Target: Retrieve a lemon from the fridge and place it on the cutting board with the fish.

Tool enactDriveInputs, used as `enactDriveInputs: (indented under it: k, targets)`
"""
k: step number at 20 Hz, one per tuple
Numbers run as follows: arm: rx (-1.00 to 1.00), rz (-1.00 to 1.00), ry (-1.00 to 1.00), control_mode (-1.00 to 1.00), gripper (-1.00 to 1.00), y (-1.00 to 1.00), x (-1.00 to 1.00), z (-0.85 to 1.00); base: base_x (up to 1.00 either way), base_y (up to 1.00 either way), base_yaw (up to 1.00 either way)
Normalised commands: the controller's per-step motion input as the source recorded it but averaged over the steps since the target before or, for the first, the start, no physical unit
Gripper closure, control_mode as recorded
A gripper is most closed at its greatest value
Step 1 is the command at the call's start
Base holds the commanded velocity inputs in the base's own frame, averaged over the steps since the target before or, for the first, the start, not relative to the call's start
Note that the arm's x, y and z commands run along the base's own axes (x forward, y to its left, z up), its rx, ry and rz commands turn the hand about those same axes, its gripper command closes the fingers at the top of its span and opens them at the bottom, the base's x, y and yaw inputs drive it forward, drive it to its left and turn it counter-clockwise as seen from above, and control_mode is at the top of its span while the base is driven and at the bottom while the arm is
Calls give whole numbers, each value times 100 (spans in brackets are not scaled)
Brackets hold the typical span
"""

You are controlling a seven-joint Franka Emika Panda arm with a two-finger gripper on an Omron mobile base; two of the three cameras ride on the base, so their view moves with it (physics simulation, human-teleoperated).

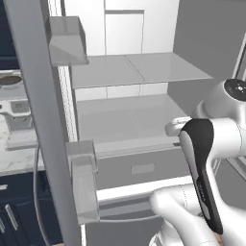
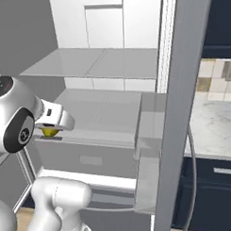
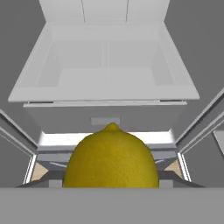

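Yellow, dimpled and round, the lemon [image 3: 111, 157] sits clamped in your gripper [image 2: 51, 130], held at the front edge of the open fridge's [image 1: 139, 67] smooth grey shelves.

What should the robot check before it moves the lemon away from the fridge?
1. Lemon sits between the gripper's jaws: ok.
2. Grip tight enough: cannot tell.
3. Fridge doors open, way out free: ok.
4. Lemon lifted clear of the shelf: ok; it hangs in front of the shelf edge.
5. Cutting board and fish ready: cannot tell.
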Motion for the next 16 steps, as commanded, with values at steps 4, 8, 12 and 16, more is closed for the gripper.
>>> enactDriveInputs:
  k: [4, 8, 12, 16]
  targets:
    - [0, 0, 0, 100, 100, 0, 0, 0, -77, 0, 0]
    - [0, 0, 0, 100, 100, 0, 0, 0, -68, 1, 0]
    - [0, 0, 0, 100, 100, 0, 0, 0, -66, 15, 0]
    - [0, 0, 0, 100, 100, 0, 0, 0, -58, 37, 1]
